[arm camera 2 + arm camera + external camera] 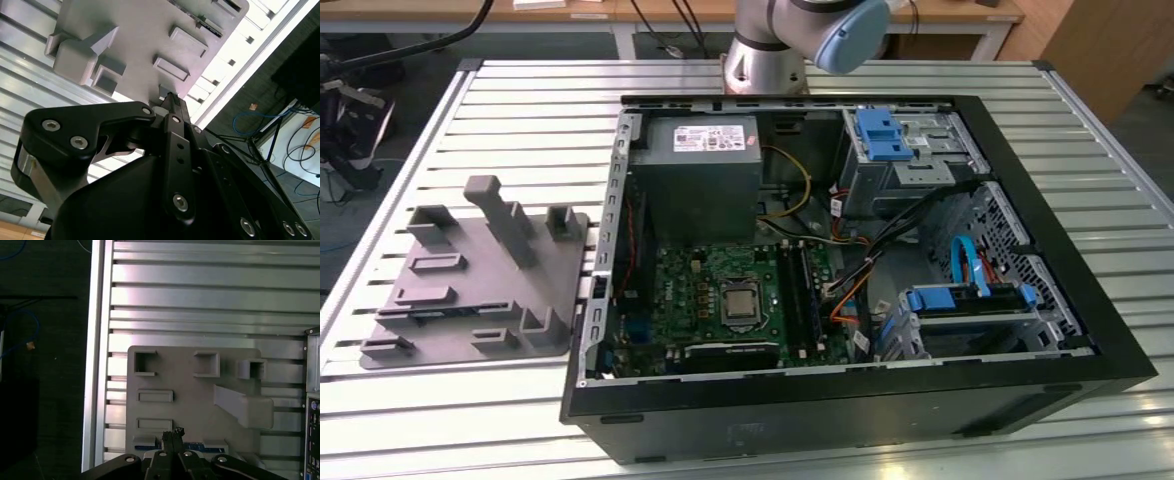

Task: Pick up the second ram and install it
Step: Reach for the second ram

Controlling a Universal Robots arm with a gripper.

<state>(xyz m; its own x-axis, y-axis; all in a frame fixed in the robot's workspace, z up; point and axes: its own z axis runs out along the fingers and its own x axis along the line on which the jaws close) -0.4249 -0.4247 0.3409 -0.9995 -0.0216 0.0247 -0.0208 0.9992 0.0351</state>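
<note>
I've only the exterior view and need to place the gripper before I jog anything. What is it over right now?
Observer: In the first wrist view the gripper hangs above the gray fixture tray, over the slot along one edge of the tray.
Operator: Has it got the second ram?
Observer: It doesn't look like it. A dark blue strip, which looks like the second ram, lies in that tray slot just beyond the fingers. The gripper hides part of it.
</note>
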